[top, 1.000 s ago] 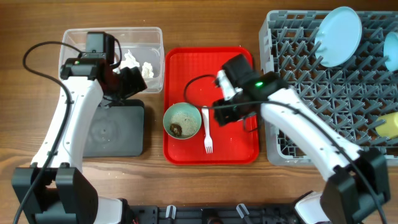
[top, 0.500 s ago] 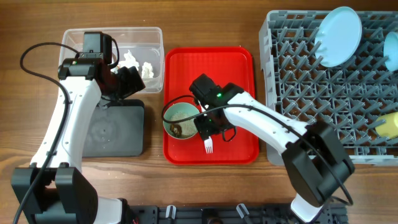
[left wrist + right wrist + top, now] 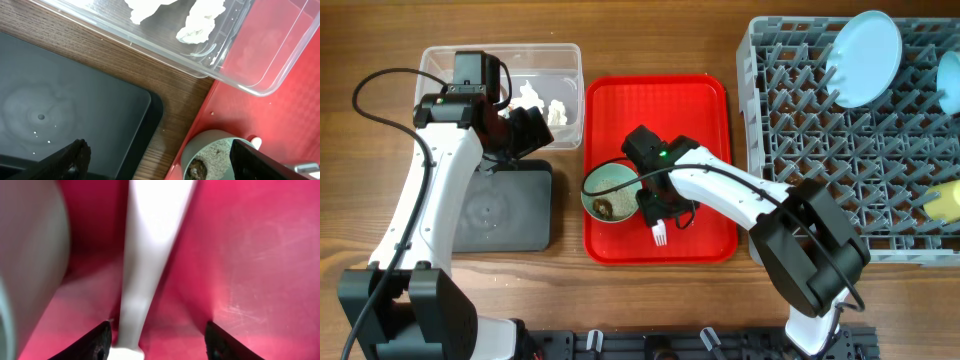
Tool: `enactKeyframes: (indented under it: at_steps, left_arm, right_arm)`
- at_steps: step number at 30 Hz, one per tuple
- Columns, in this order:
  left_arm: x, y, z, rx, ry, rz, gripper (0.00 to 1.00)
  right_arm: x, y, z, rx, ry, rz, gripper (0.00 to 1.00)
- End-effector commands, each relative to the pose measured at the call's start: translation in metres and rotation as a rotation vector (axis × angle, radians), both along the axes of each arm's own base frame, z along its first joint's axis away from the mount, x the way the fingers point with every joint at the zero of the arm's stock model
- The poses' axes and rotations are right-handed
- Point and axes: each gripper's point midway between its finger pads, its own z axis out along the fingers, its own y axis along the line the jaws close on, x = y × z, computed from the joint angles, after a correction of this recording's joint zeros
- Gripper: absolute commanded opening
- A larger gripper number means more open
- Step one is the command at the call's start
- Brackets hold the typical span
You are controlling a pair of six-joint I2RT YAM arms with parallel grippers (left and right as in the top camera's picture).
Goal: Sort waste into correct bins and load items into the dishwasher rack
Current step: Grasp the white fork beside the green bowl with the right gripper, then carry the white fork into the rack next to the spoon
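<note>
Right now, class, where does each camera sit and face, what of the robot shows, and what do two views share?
Overhead: above the table, facing straight down; left arm and right arm show.
Left wrist: on the left arm, facing down at clear tub, black tray, green bowl; left gripper shows.
Right wrist: low over red tray, facing the fork; right gripper shows.
Shared: overhead and right wrist show the fork.

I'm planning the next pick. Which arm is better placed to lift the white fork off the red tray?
Right. Its end effector sits low over the fork, fingers astride the handle, not yet closed. The left end effector hangs open near the clear tub.
</note>
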Motion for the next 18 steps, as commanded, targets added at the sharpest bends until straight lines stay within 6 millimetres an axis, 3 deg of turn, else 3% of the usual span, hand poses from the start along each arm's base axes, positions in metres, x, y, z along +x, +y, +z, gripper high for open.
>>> enactKeyframes:
  at_steps: [1,8,18]
  left_arm:
    - [0.001,0.003,0.009,0.007,-0.025,0.024,0.91]
    - [0.0,0.003,0.009,0.007,-0.022,0.024,0.91]
    - [0.0,0.003,0.009,0.007,-0.022,0.024,0.91]
  right_arm:
    - [0.011,-0.027,-0.013,-0.114,-0.035,-0.082,0.54]
    - [0.023,-0.046,-0.013,-0.113,-0.025,-0.142,0.36]
    - [0.019,-0.036,-0.013,-0.028,0.031,-0.088,0.2]
